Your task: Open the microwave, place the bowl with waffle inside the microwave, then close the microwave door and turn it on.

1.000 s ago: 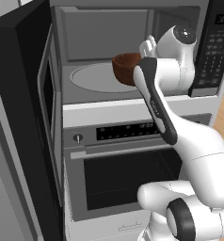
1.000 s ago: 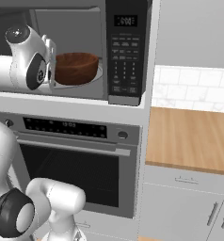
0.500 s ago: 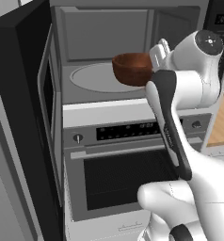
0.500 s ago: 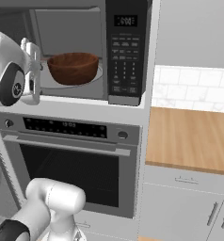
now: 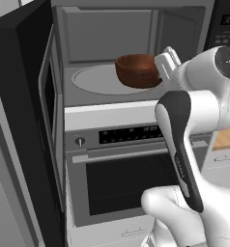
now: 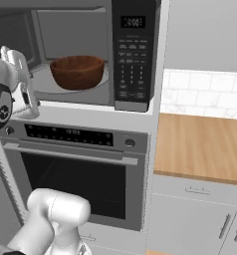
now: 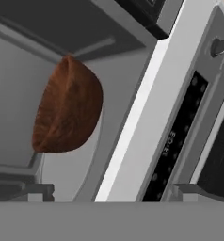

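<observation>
The bowl [image 5: 137, 70] sits upright on the right part of the turntable [image 5: 95, 80] inside the microwave [image 6: 90, 55], mouth up; being round, it has no long axis, and the waffle cannot be made out. The gripper [image 5: 166, 59] hangs just outside the cavity's right front, jaws wide and empty, so placing looks done. Closing comes next: the arm must swing left around the microwave door [image 5: 27, 125], which stands wide open at the left, and push it shut before reaching the keypad [image 6: 131, 55].
</observation>
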You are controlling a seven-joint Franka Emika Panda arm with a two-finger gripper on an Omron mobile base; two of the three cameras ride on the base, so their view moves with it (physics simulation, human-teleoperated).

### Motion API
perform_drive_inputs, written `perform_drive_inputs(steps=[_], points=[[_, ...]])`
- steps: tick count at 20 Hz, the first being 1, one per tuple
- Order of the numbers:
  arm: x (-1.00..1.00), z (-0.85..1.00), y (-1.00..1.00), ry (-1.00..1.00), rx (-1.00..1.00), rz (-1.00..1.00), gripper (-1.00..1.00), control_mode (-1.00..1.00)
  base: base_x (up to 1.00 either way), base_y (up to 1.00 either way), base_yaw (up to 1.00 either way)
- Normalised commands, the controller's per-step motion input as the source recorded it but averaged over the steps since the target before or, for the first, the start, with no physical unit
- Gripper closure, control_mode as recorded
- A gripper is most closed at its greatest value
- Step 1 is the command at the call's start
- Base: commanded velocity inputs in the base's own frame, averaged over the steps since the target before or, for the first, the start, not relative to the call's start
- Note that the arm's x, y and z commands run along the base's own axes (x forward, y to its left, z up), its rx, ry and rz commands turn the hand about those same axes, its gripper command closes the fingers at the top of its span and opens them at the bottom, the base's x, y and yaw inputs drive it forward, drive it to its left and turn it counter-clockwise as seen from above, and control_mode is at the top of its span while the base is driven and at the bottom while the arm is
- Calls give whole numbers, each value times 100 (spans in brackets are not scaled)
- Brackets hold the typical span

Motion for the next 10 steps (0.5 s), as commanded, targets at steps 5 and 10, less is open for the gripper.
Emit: perform_drive_inputs(steps=[5,10], points=[[-25,-39,19,-16,-25,18,-100,-100,0,0,0],[1,-32,38,-13,-17,22,-100,-100,0,0,0]])
